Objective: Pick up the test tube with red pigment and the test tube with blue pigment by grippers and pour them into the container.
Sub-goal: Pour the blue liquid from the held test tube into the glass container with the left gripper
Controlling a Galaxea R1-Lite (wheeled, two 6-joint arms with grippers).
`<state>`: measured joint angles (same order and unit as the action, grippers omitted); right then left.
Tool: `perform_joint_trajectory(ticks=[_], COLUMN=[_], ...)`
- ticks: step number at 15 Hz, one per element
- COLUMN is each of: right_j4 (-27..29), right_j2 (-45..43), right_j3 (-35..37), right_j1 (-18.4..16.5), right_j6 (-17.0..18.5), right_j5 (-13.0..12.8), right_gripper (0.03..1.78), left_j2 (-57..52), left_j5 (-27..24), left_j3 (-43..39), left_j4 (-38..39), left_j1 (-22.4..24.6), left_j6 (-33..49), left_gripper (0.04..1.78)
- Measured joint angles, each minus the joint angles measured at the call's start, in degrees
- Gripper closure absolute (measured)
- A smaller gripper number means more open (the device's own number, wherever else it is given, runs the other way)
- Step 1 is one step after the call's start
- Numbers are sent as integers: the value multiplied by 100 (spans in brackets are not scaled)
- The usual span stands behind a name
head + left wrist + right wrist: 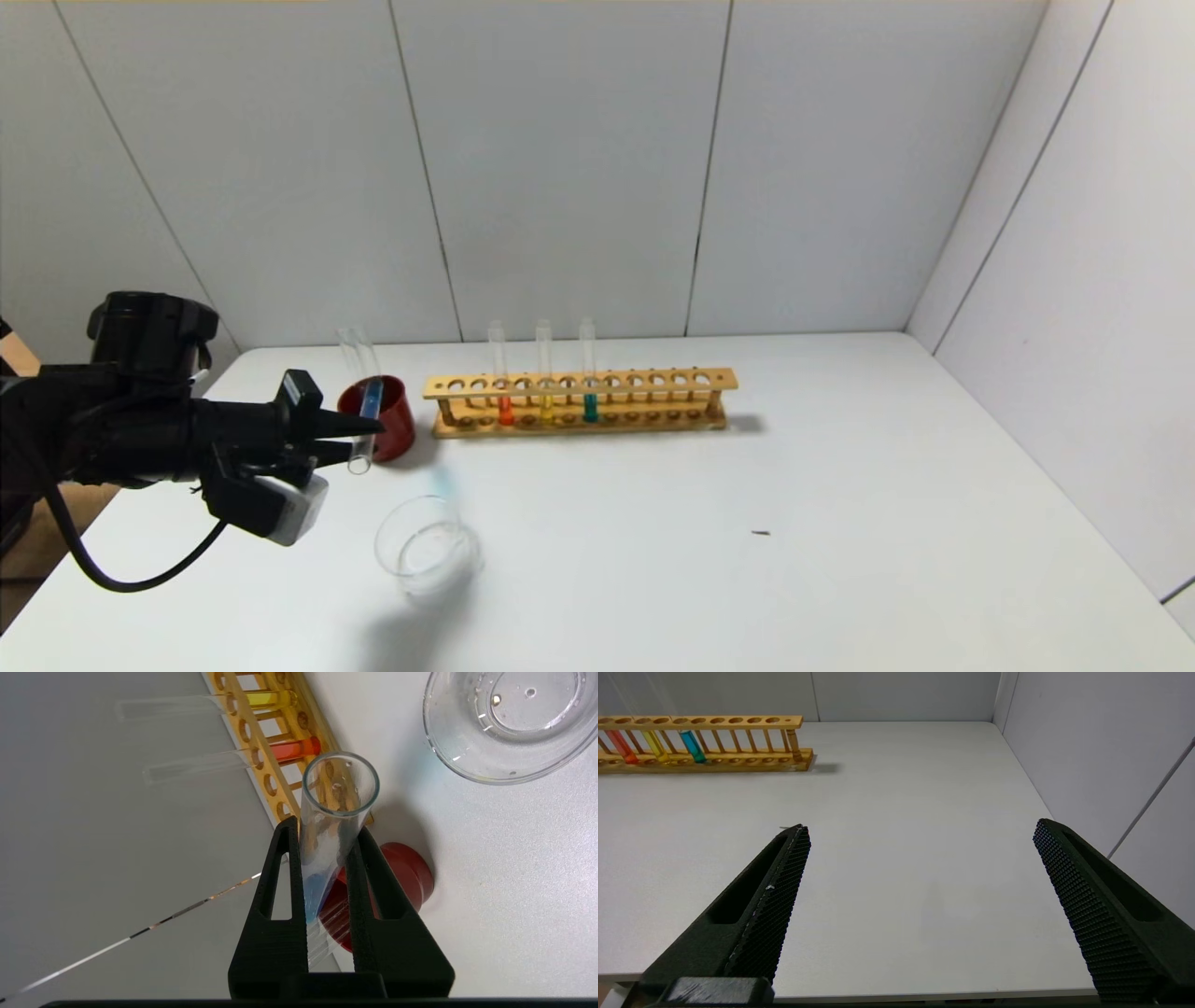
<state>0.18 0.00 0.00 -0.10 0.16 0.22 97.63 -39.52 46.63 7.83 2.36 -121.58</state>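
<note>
My left gripper (pixel 364 439) (pixel 325 826) is shut on the test tube with blue pigment (pixel 371 397) (pixel 322 858), held above the table at the left, in front of a dark red cup (pixel 397 425). The tube lies tilted, its open mouth at the end nearer the container (pixel 428 546) (pixel 509 723), and the blue liquid sits mid-tube between the fingers. The container, a clear round dish, stands on the table just nearer and to the right. The test tube with red pigment (pixel 505 411) (pixel 294 749) (pixel 621 746) stands in the wooden rack (pixel 579 383). My right gripper (pixel 920 830) hangs open over the table's near right part.
The rack also holds a yellow tube (pixel 545 406) and a teal tube (pixel 590 406). White walls close the table at the back and right. A small dark speck (pixel 762 533) lies on the table to the right of the dish.
</note>
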Motion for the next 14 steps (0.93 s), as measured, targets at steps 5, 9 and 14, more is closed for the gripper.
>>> perform_joint_trajectory(ticks=[5,9,14], right_j4=[0,0,0], right_j2=[0,0,0], right_j3=[0,0,0], right_j1=[0,0,0], right_j6=[0,2,2], right_j5=[2,0,2], right_gripper=[6,6,6], left_j2=[239,308,352], left_j5=[566,907,1340], left_j3=[284,378,373], left_j4=[-328,-339,-334], left_j1=[-168,-218,-283], left_j6=[-265,-662,-773], left_gripper=[152,152,152])
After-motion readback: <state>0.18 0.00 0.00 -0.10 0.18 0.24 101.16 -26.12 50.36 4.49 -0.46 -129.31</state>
